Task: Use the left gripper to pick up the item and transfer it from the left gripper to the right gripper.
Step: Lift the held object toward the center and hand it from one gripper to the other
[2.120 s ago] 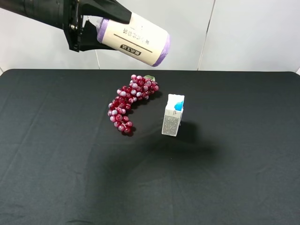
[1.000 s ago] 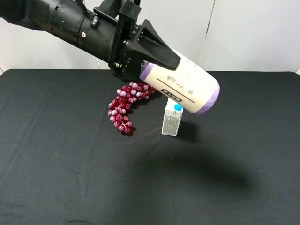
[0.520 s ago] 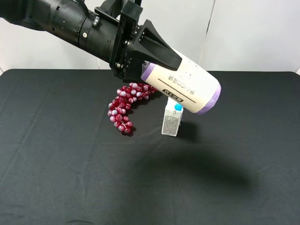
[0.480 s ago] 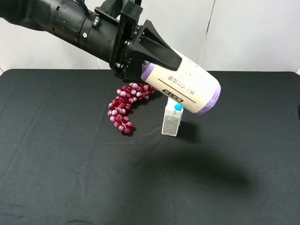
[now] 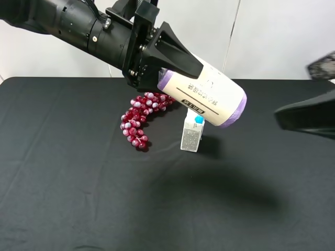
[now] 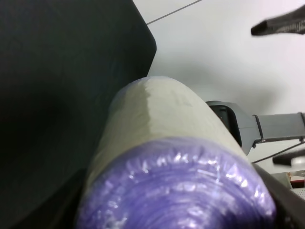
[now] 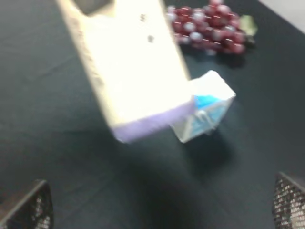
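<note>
While the item (image 5: 207,99) is held aloft over the tabletop (image 5: 63,172) centre, clamped at one lilac end by the closed left hand (image 5: 175,73), the handover is judged to be in hand. The right hand (image 7: 157,205), spread wide and empty at the item's 3 o'clock, would need closing on the free end before release. Grapes (image 5: 144,112) at 8 o'clock and a carton (image 5: 192,133) at 6 o'clock lie below, judged no obstacle.

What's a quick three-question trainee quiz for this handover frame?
1. True or false: the left gripper holds the roll clear of the table.
2. Which thing stands upright on the table? A grape bunch; B carton; C roll.
3. Fill in: the right gripper has its jaws ___.
Key: 1 true; 2 B; 3 open.
</note>
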Tool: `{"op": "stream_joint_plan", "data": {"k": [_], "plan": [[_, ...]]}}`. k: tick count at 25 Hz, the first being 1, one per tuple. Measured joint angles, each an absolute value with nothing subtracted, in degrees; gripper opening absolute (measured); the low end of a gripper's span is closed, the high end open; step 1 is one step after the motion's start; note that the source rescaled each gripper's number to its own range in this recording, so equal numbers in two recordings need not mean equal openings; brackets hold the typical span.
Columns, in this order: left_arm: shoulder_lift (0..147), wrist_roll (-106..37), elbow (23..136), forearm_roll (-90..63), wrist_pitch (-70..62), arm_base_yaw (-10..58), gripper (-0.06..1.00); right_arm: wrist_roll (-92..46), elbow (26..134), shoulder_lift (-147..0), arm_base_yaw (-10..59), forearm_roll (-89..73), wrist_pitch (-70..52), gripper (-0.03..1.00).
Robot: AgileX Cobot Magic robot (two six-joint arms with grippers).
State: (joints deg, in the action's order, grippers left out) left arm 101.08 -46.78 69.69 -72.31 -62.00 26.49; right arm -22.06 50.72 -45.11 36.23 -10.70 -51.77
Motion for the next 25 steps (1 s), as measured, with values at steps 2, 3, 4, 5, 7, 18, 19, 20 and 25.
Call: {"op": "stream_joint_plan", "data": {"k": [2, 3, 4, 5, 7, 18, 19, 20, 25], "plan": [[101.1, -46.8, 69.7, -72.3, -62.0, 26.5, 0.02, -22.1, 52.2, -47.4, 38.6, -10.6, -51.4, 1.00], [101.1, -46.8, 69.7, -72.3, -62.0, 26.5, 0.02, -22.1, 52.9, -48.4, 39.4, -10.4, -51.0, 1.00], [101.1, -46.8, 69.7, -72.3, -62.0, 26.5, 0.02, -22.1, 53.8, -49.6, 40.1, -10.1, -50.7, 1.00], [101.1, -46.8, 69.7, -72.3, -62.0, 26.5, 0.02, -22.1, 54.7, -50.8, 40.7, -9.8, -50.6, 1.00], [101.1, -46.8, 69.7, -72.3, -62.0, 26.5, 0.02, -22.1, 56.5, -53.2, 41.1, -9.2, -50.5, 1.00], [101.1, -46.8, 69.7, -72.3, -62.0, 26.5, 0.02, -24.3, 59.8, -64.3, 43.2, -8.4, -50.5, 1.00], [101.1, -46.8, 69.7, -72.3, -62.0, 26.5, 0.02, -24.5, 59.8, -64.9, 43.8, -8.3, -50.4, 1.00], [101.1, -46.8, 69.7, -72.3, -62.0, 26.5, 0.02, -24.6, 59.8, -65.5, 44.3, -8.3, -50.1, 1.00], [101.1, -46.8, 69.7, -72.4, -62.0, 26.5, 0.02, -24.8, 59.8, -68.9, 44.9, -6.7, -47.6, 1.00]]}}
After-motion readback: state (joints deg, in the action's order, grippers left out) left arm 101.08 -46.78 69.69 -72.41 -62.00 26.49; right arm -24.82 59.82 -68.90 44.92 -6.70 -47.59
